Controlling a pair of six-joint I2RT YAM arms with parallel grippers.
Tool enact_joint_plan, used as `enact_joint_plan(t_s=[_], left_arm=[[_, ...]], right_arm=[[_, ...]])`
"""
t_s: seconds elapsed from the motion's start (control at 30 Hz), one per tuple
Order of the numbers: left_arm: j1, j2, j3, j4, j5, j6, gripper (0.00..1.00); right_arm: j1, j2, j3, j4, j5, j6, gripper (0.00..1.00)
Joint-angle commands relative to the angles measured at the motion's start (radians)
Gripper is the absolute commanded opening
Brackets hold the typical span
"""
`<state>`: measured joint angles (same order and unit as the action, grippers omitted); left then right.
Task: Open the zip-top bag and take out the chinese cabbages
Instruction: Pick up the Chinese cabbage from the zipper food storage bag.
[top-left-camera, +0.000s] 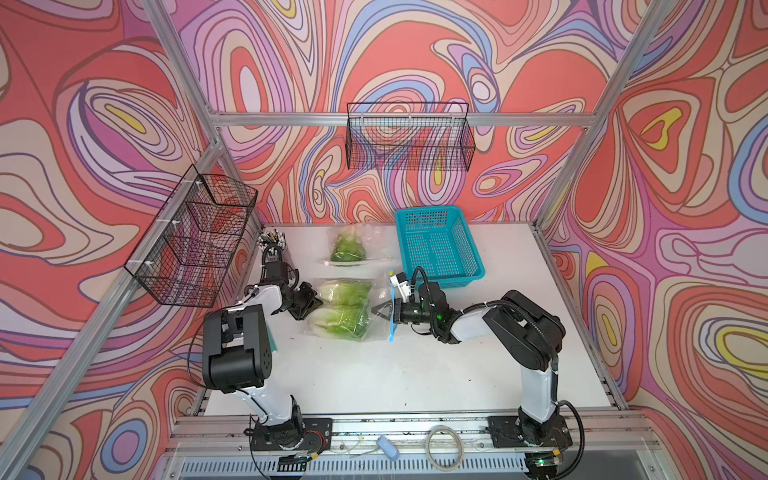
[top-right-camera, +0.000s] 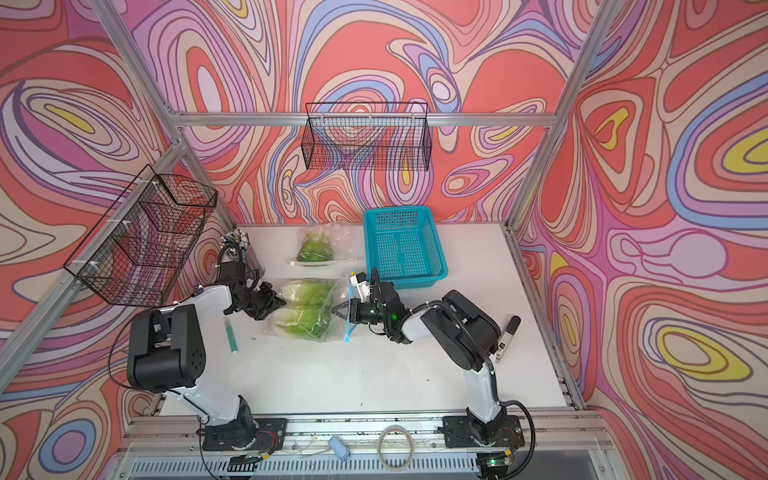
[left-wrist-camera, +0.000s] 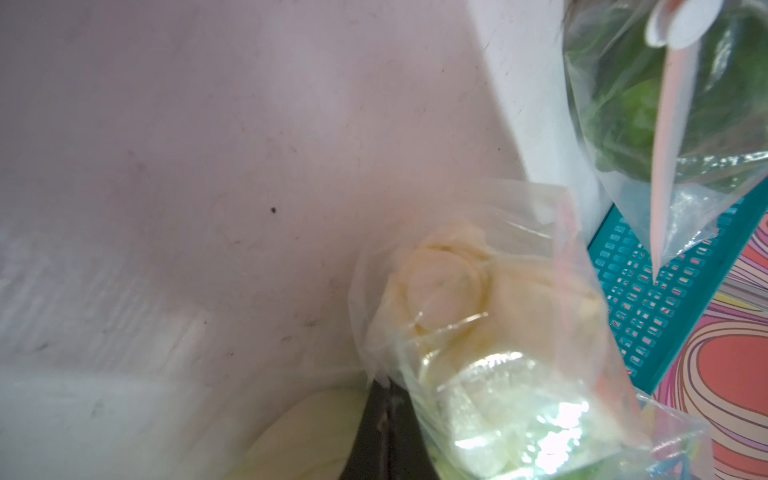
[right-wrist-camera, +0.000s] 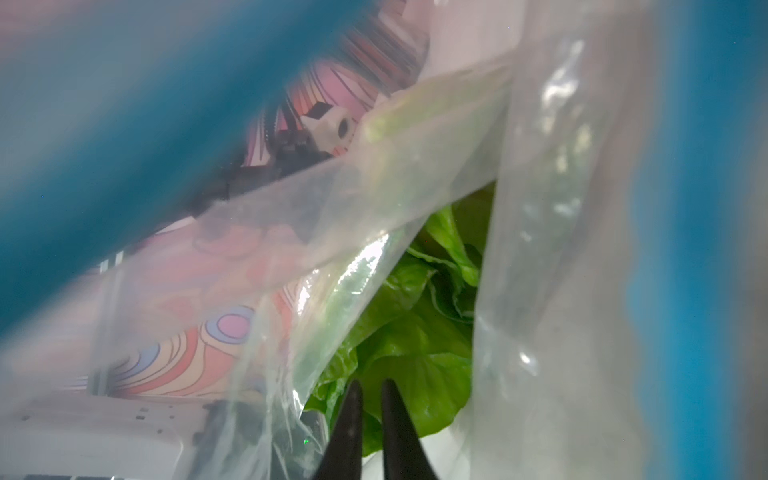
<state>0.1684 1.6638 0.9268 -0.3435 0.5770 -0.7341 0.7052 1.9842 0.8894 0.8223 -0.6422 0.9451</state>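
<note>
The clear zip-top bag (top-left-camera: 376, 291) lies mid-table with its blue zip strip (top-left-camera: 392, 328) on the right, and two chinese cabbages (top-left-camera: 345, 291) (top-left-camera: 338, 322) show inside it. My left gripper (top-left-camera: 316, 305) is shut on the bag's closed left end. In the left wrist view the left gripper (left-wrist-camera: 384, 386) pinches plastic beside a white stem end (left-wrist-camera: 440, 286). My right gripper (top-left-camera: 380, 311) reaches through the bag's mouth. In the right wrist view the right gripper (right-wrist-camera: 371, 388) has its jaws a narrow gap apart, holding nothing, just in front of green leaves (right-wrist-camera: 415, 332).
A second clear bag of greens (top-left-camera: 347, 249) lies behind, next to a teal basket (top-left-camera: 440, 249). A pen cup (top-left-camera: 272, 241) stands at the back left. Wire baskets (top-left-camera: 409, 137) (top-left-camera: 195, 237) hang on the walls. A green marker (top-right-camera: 230, 334) lies left, a black marker (top-right-camera: 507, 338) right.
</note>
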Motion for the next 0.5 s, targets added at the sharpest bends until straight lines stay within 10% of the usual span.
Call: enact_joint_plan(t_s=[0.0, 0.47], left_arm=[[-0.025, -0.046, -0.045, 0.062, -0.018, -0.069, 0.00], [-0.062, -0.118, -0.097, 0.143, -0.085, -0.133, 0.00]], right_arm=[[0.022, -0.045, 0.048, -0.113, -0.026, -0.062, 0.24], [0.031, -0.072, 0.161, -0.537, 0.001, -0.252, 0.28]])
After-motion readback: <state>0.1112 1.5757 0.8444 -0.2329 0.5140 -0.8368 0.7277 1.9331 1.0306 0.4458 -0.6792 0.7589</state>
